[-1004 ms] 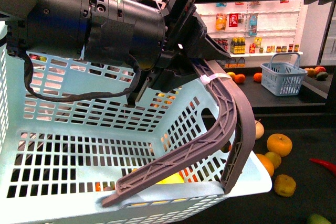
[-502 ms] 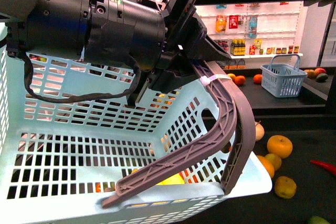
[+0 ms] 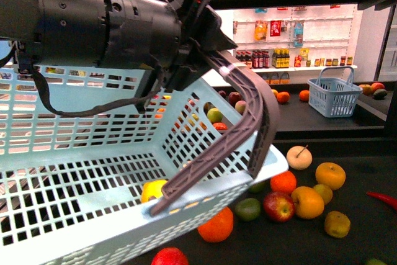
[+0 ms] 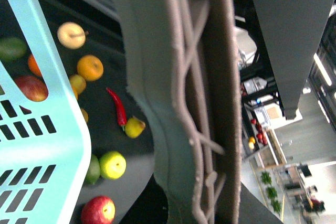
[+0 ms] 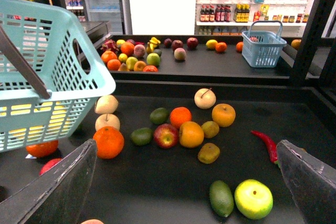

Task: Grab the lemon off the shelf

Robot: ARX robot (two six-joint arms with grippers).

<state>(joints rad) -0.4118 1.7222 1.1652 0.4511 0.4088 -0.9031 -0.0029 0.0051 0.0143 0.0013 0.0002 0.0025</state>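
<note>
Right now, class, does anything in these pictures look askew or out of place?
Yes. The light blue basket hangs tilted from the left gripper, which grips its grey handle, so one corner dips toward the fruit on the shelf. A red chilli lies among the fruit, the only non-fruit there.

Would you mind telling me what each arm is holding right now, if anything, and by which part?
The left gripper holds the light blue basket by its grey handle. The right gripper is open and holds nothing.
</note>
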